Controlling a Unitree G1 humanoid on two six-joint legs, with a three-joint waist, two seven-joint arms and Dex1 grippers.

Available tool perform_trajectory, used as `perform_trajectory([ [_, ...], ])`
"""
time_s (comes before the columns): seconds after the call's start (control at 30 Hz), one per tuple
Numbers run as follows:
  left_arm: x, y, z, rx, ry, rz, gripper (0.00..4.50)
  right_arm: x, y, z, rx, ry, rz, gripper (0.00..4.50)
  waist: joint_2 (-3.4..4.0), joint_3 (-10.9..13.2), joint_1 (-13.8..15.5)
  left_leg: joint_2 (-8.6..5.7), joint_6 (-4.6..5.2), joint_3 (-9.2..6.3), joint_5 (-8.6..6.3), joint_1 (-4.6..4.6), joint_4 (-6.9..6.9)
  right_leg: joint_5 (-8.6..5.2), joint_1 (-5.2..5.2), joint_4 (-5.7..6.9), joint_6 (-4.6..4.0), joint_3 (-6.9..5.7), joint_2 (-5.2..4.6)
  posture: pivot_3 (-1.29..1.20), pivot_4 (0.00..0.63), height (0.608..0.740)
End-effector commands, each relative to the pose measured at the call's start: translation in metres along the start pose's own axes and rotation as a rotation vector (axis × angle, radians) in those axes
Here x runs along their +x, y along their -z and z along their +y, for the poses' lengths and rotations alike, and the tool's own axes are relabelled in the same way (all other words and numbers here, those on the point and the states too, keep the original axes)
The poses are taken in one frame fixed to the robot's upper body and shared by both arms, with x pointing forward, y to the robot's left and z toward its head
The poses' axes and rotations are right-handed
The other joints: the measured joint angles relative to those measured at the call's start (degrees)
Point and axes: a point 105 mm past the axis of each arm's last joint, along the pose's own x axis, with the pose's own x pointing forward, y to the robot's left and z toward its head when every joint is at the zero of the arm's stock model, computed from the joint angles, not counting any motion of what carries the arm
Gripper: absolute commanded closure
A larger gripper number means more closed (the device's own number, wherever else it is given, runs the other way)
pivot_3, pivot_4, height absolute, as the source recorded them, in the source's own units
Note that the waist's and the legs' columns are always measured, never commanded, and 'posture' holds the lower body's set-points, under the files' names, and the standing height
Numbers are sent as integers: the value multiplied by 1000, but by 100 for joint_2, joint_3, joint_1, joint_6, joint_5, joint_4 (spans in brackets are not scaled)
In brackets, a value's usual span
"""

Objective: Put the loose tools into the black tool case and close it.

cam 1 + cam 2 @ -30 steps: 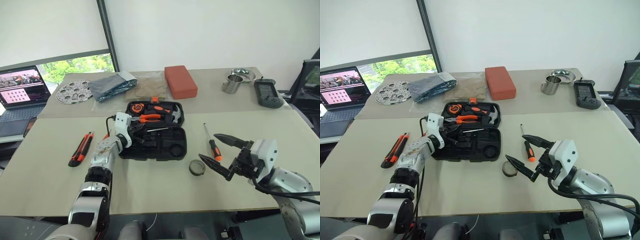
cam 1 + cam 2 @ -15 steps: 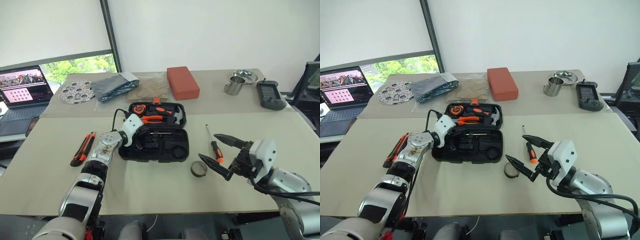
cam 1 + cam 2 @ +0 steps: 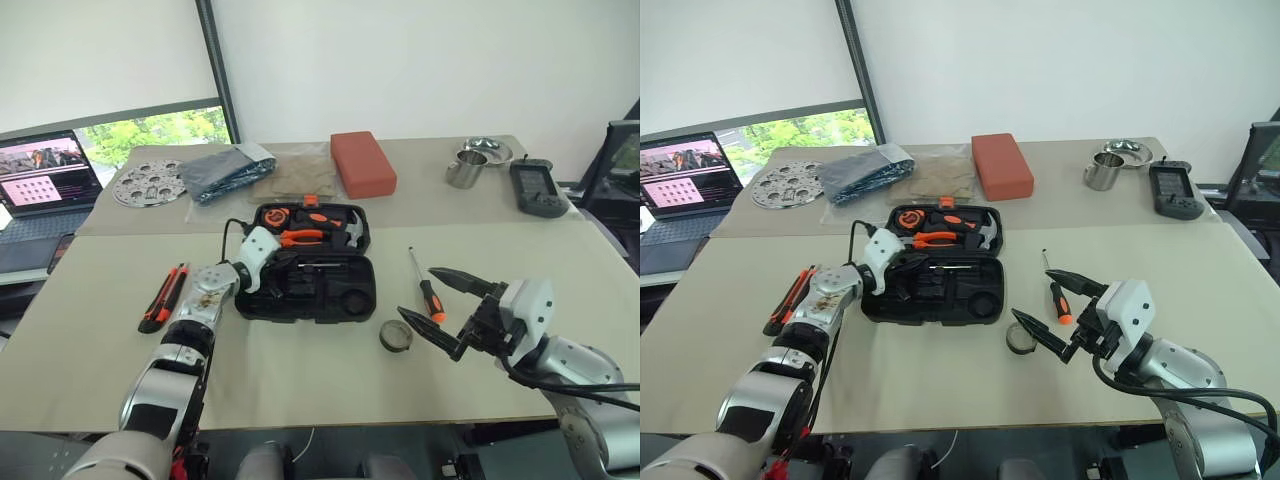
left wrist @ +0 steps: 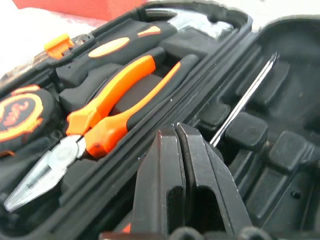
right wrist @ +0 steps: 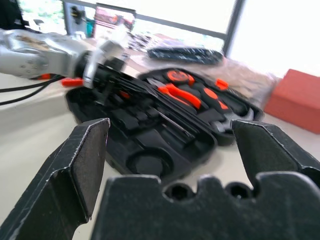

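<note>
The black tool case (image 3: 340,288) lies open in the middle of the table. One black-and-orange screwdriver's steel shaft (image 4: 246,98) rests in its near half. My left gripper (image 3: 272,265) hovers over that half's left side, shut, its fingers (image 4: 192,165) pressed together with nothing seen between them. A second long screwdriver (image 3: 430,298) lies on the table right of the case, and the grey ring-shaped roll (image 3: 396,335) sits just in front of it. The orange-black utility knife (image 3: 163,298) lies left of the case. My right gripper (image 3: 416,292) is open and empty beside the roll.
Orange-handled pliers (image 4: 115,107) and a hammer sit in the case's far half. At the back are a red-orange block (image 3: 362,163), a metal cup (image 3: 462,170), a dark handheld device (image 3: 535,188), a grey bag (image 3: 225,170), a perforated disc (image 3: 148,183) and a laptop (image 3: 40,175).
My left wrist has rolled and swung, so its gripper now points more to the right across the case. The right arm has not moved. The camera shifted slightly.
</note>
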Motion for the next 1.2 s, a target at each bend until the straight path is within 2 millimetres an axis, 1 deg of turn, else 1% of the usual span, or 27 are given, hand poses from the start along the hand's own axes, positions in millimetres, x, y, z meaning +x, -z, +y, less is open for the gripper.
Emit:
perform_trajectory([
  [0.03, -16, -6, -8, -49, 90, -29, 4377, -4, 9, -20, -36, 122, 93, 0, 11, 8, 5, -1, -7, 1, 5, -42, -1, 0, -40, 1, 0, 0, 6, 0, 150, 740],
  [0.13, -35, -41, 5, -7, 116, -94, 4377, -5, 30, -35, 34, 216, 211, 0, 28, 50, 18, -1, -71, 3, 44, -54, -1, -1, -54, -7, -1, 0, 18, 0, 150, 740],
  [0.17, -40, -51, 9, -2, 131, -108, 4377, -5, 37, -38, 54, 237, 248, 0, 30, 75, 23, -2, -76, 3, 47, -53, -5, -1, -54, -10, -1, 0, 22, 0, 150, 740],
  [0.23, -48, -63, 6, 5, 195, -110, 4377, -4, 46, -44, 68, 261, 299, 0, 22, 98, 25, 3, -93, 2, 58, -67, -9, -2, -72, -14, -4, 1, 40, 0, 150, 740],
  [0.33, -60, -85, -4, 9, 321, -114, 3694, -1, 57, -58, 103, 322, 361, 0, 24, 105, 21, 1, -93, 1, 59, -67, -11, -2, -74, -10, -3, 3, 38, 0, 150, 740],
  [0.37, -65, -94, -9, 13, 376, -114, 3303, 1, 60, -64, 112, 339, 379, 0, 25, 106, 30, 1, -93, 2, 59, -67, -11, -2, -74, -11, -3, 3, 38, 0, 150, 740],
  [0.43, -72, -106, -19, 26, 474, -101, 2684, 5, 64, -73, 131, 357, 411, 0, 27, 121, 25, 2, -89, 1, 56, -64, -9, -2, -71, -3, -3, 3, 34, 0, 150, 740],
  [0.47, -75, -110, -23, 32, 514, -91, 2284, 7, 66, -76, 140, 360, 424, 0, 23, 127, 21, -1, -83, 0, 62, -64, -9, -2, -72, 3, -3, 3, 32, 0, 150, 740],
  [0.57, -84, -119, -33, 71, 612, -39, 1240, 14, 70, -76, 175, 334, 460, 0, 23, 139, 23, -2, -74, -3, 67, -60, -11, -2, -74, 19, -4, 2, 36, 0, 150, 740],
  [0.6, -87, -122, -35, 87, 631, -28, 980, 16, 72, -76, 187, 332, 477, 0, 25, 140, 22, -2, -73, -3, 67, -58, -11, -2, -74, 25, -4, 2, 36, 0, 150, 740],
  [0.63, -89, -126, -36, 105, 642, -23, 504, 17, 74, -75, 191, 327, 495, 0, 25, 145, 18, -2, -73, -3, 67, -57, -10, -2, -76, 31, -4, 3, 37, 0, 150, 740],
  [0.67, -90, -129, -36, 116, 650, -21, 358, 18, 75, -75, 194, 324, 509, 0, 24, 150, 18, -2, -73, -2, 67, -58, -11, -2, -81, 36, -4, 7, 41, 0, 150, 740],
  [0.7, -91, -131, -37, 124, 658, -16, 98, 19, 77, -74, 197, 317, 521, 0, 22, 151, 18, -2, -73, -2, 68, -63, -10, -2, -89, 42, -4, 9, 43, 0, 150, 740],
  [0.73, -93, -133, -37, 135, 671, -2, 98, 20, 78, -73, 207, 312, 531, 0, 22, 152, 18, -1, -73, -3, 69, -65, -9, -2, -94, 47, -4, 9, 45, 0, 150, 740],
  [0.8, -97, -133, -39, 156, 691, 24, 0, 23, 79, -72, 218, 308, 543, 518, 24, 155, 16, -1, -71, -2, 69, -65, -9, -2, -98, 50, -4, 12, 45, 0, 150, 740],
  [0.9, -99, -133, -40, 167, 697, 39, 0, 23, 79, -72, 214, 296, 556, 1398, 24, 155, 11, 0, -70, -1, 70, -64, -9, -2, -103, 57, -4, 14, 46, 0, 150, 740],
  [0.93, -99, -133, -40, 167, 697, 40, 0, 23, 79, -72, 214, 295, 557, 1805, 24, 155, 13, 1, -70, -1, 70, -64, -9, -2, -103, 57, -4, 14, 47, 0, 150, 740],
  [0.97, -100, -133, -40, 167, 698, 42, 0, 23, 79, -72, 214, 295, 557, 2010, 24, 155, 13, 1, -68, -1, 70, -64, -9, -2, -103, 58, -4, 14, 47, 0, 150, 740],
  [1.03, -102, -129, -39, 167, 694, 60, 0, 23, 78, -74, 207, 298, 556, 2735, 23, 156, 14, 1, -66, -2, 71, -64, -8, -2, -103, 60, -4, 14, 48, 0, 150, 740],
  [1.1, -105, -126, -39, 163, 689, 72, 0, 22, 76, -76, 202, 301, 553, 3324, 24, 156, 8, 1, -63, -2, 71, -64, -8, -2, -105, 62, -4, 14, 48, 0, 150, 740],
  [1.13, -106, -125, -37, 163, 679, 76, 0, 23, 74, -78, 194, 303, 547, 3522, 24, 155, 5, 1, -62, -2, 71, -65, -8, -2, -107, 65, -4, 15, 48, 0, 150, 740],
  [1.2, -110, -124, -34, 162, 652, 79, 0, 26, 68, -84, 162, 311, 527, 3515, 24, 156, 6, 1, -62, -1, 71, -65, -9, -2, -113, 70, -4, 17, 48, 0, 150, 740],
])
